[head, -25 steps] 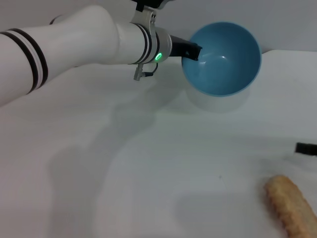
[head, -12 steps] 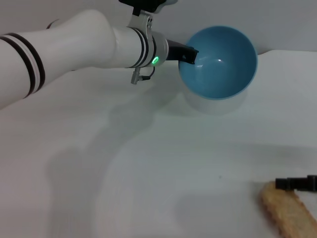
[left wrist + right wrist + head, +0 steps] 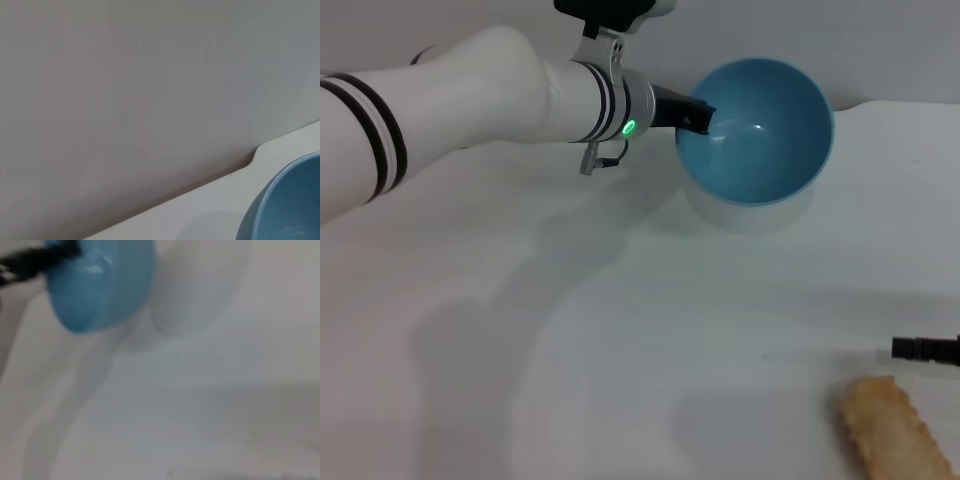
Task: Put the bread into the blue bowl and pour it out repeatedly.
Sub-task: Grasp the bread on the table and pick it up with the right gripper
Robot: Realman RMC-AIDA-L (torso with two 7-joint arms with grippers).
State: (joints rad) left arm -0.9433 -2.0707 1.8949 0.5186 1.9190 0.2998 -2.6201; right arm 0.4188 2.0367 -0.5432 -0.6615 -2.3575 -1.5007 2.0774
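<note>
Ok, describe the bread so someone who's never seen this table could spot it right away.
Start at the white table and go to its near right corner, well away from the blue bowl held tilted by the left pincer at the far side. The bread lies flat there: the only orange-tan thing, long with a ridged top.

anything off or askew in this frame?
The blue bowl is off the table, tipped on its side with its empty opening toward the camera, the left gripper clamped on its rim. The bread lies loose at the near right table edge, the right gripper just beyond it. Nothing looks damaged.
</note>
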